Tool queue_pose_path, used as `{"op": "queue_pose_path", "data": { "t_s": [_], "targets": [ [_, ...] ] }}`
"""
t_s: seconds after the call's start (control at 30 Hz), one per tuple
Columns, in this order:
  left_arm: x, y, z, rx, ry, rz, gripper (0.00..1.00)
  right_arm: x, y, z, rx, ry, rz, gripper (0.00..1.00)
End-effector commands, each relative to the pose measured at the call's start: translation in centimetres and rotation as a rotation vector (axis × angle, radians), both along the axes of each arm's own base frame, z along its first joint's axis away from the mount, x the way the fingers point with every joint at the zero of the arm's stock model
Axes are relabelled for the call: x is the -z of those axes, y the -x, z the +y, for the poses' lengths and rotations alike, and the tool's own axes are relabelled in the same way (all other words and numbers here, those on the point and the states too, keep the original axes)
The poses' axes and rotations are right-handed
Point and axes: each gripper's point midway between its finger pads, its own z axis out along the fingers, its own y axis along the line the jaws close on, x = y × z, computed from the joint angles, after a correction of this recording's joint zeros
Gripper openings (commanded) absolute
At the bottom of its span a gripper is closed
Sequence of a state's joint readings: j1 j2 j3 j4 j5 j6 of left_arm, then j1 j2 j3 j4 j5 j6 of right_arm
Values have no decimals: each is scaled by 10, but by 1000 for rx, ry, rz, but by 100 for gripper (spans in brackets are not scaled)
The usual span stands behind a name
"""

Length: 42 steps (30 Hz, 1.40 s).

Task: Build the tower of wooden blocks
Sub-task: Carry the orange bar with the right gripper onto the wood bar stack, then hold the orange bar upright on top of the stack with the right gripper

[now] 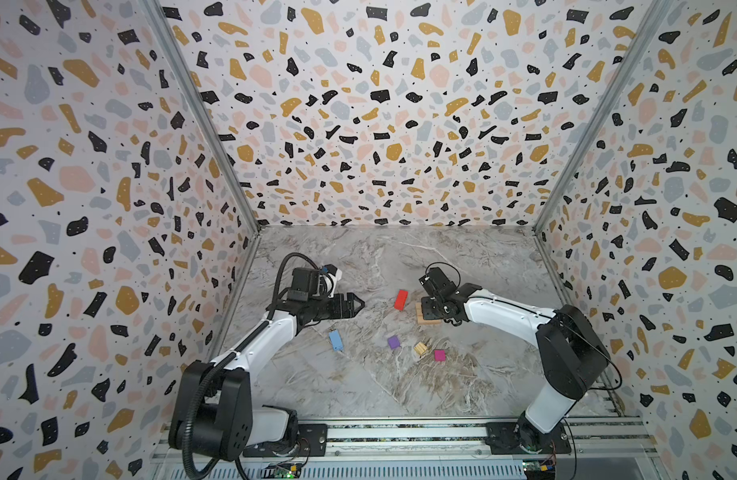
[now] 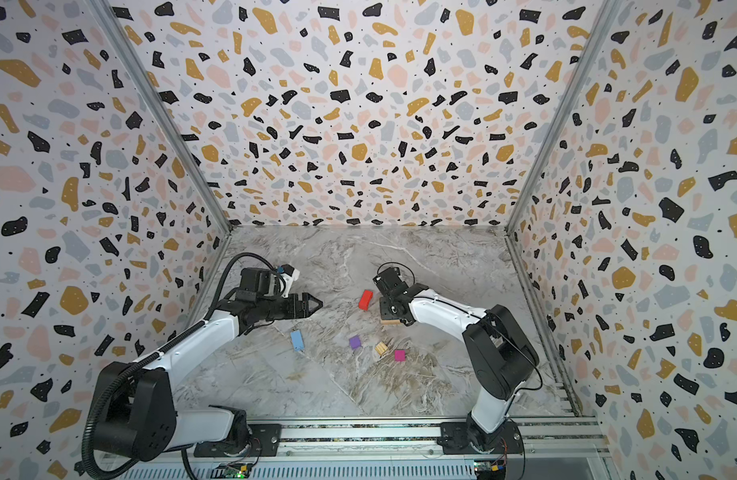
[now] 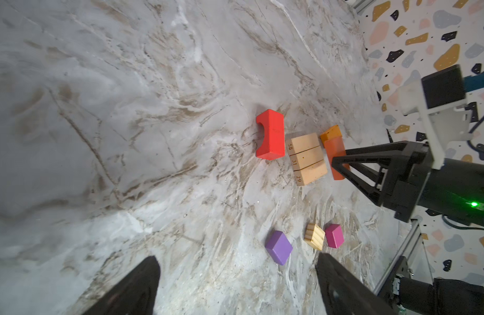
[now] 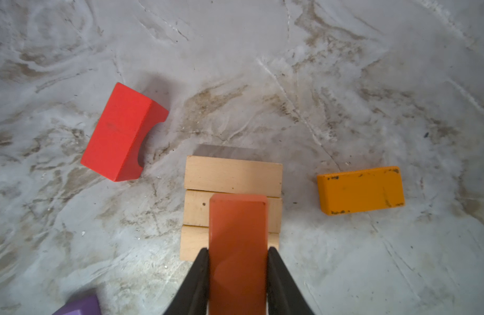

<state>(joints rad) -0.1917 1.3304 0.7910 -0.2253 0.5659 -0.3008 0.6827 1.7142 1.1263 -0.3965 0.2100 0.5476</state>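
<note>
— Over the base (image 4: 232,174), what is the right end effector (image 4: 238,249) doing?
— It is clamping a dark-orange block (image 4: 238,231) by its long sides and holding it crosswise above the base's three tan blocks, which are lying side by side on the desk (image 1: 358,382). Whether the block is touching the base, I cannot tell.
— And the other pieces?
— A red block (image 4: 120,131) with an arched notch is lying just beside the base on one flank, and an orange block (image 4: 361,191) is lying near the opposite flank. A purple cube (image 3: 279,246), tan cube (image 3: 314,236) and magenta cube (image 3: 334,236) are sitting apart from the base, on its robot side. A blue block (image 1: 336,340) is lying farther from the base than the purple cube.
— The left end effector (image 1: 354,305)?
— It is hanging with fingers spread wide, gripping nothing, well apart from the base, beyond the red block.
</note>
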Motion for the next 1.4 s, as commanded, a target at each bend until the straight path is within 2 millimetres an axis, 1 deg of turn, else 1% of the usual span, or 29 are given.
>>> {"op": "queue_pose_path", "data": {
  "t_s": [0.0, 0.43, 0.6, 0.87, 1.37],
  "targets": [
    [-10, 0, -11, 39, 63, -34, 91, -5, -5, 0, 2, 0, -13, 23],
    [-10, 0, -8, 30, 39, -40, 91, 4, -11, -3, 40, 2, 7, 24],
    [-9, 0, -8, 30, 38, -38, 91, 4, -13, 1, 44, -12, 13, 24],
    [-11, 0, -8, 30, 40, -41, 91, 11, -13, 0, 75, -10, 33, 24],
    [-12, 0, -9, 31, 44, -43, 91, 14, -15, 2, 94, -24, 37, 25]
  ]
}}
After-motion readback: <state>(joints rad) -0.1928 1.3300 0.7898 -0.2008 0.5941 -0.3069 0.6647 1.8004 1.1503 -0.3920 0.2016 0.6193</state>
